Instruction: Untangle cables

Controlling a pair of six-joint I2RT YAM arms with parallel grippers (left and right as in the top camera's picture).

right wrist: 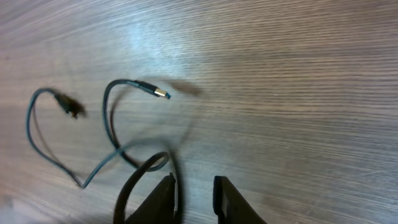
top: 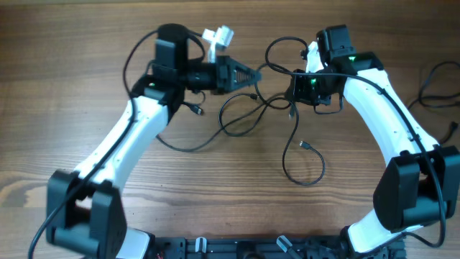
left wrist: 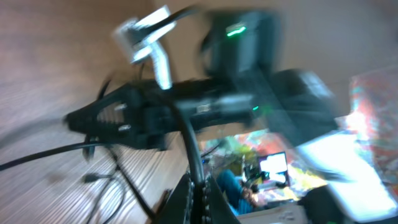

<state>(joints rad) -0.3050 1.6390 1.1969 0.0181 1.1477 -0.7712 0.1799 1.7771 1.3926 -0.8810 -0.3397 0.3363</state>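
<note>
Thin black cables [top: 248,115] lie tangled on the wooden table between my two grippers. One strand loops down to a small plug [top: 305,146]. My left gripper [top: 255,75] points right and is shut on a cable [left wrist: 189,137], which rises from between its jaws [left wrist: 202,199]. My right gripper [top: 293,92] faces it from the right. In the right wrist view its fingers [right wrist: 196,196] stand a little apart, with a blurred cable strand [right wrist: 134,180] running along the inner side of the left finger. Further cable ends show there: a metal-tipped plug [right wrist: 155,91] and a small dark plug [right wrist: 68,104].
A white fitting [top: 219,37] with a black cord sticks up behind the left wrist. More black cords [top: 435,83] lie at the table's right edge. The right arm's body [left wrist: 249,93] fills much of the blurred left wrist view.
</note>
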